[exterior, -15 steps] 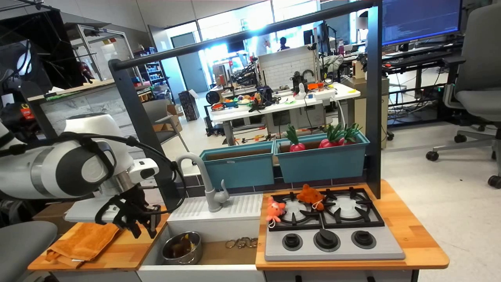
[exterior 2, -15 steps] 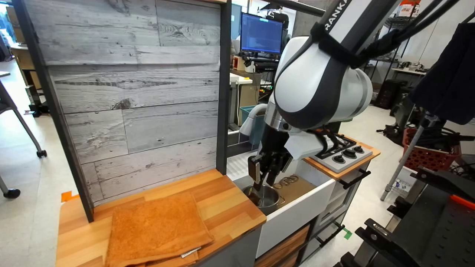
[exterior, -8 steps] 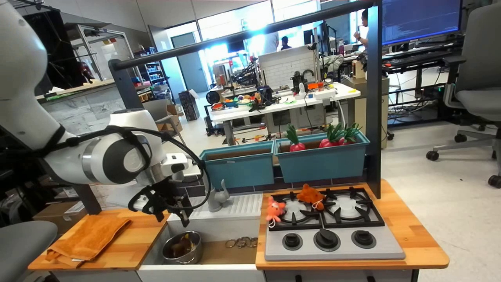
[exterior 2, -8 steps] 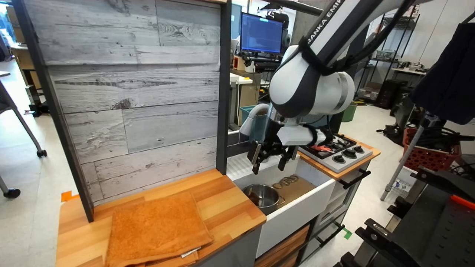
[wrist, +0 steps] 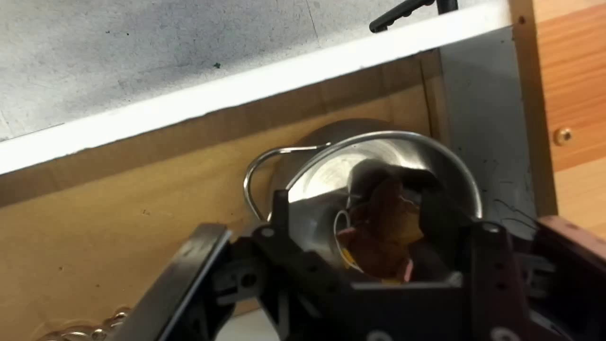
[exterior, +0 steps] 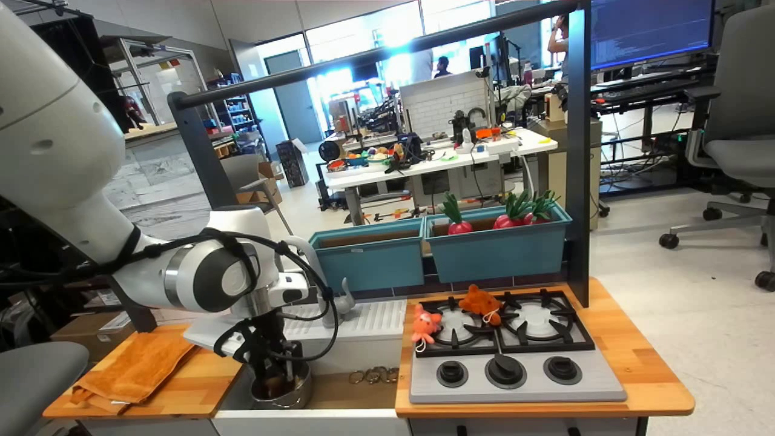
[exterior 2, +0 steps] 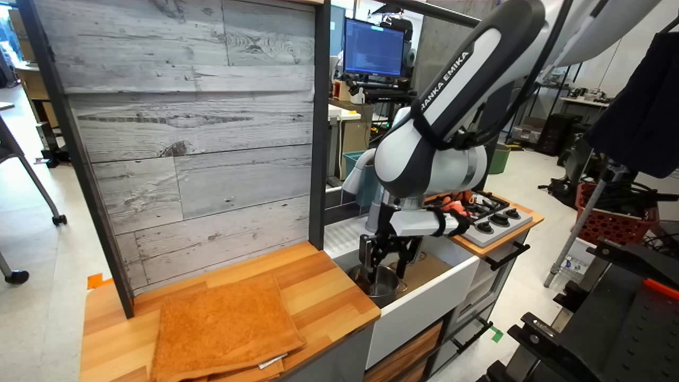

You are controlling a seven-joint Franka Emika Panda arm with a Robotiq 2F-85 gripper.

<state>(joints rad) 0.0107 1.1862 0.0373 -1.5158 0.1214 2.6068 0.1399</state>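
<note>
A steel pot (exterior: 298,398) stands in the sink, with its shiny inner wall (wrist: 326,182) showing in the wrist view. Inside it lies a brown soft thing (wrist: 378,246) with a white loop, pink edges and bits of yellow. My gripper (exterior: 278,370) reaches down at the pot's mouth. In the wrist view the gripper (wrist: 357,203) is open, its fingers spread on either side of the brown thing. The left finger is clear of it; contact at the right one cannot be made out in the dark. Another exterior view shows the gripper (exterior 2: 387,270) at the pot (exterior 2: 386,298), jaws apart.
Metal rings (exterior: 374,375) lie on the sink floor. A faucet (exterior: 330,303) rises behind the sink. Pink (exterior: 425,325) and orange (exterior: 480,303) plush toys rest on the stove (exterior: 521,387). An orange cloth (exterior 2: 223,323) covers part of the wooden counter. Teal planters (exterior: 496,254) stand behind.
In an exterior view my gripper has shifted right, then come down into the pot's mouth. Its fingers stood closer together a second ago and have spread since. The pot stays put.
</note>
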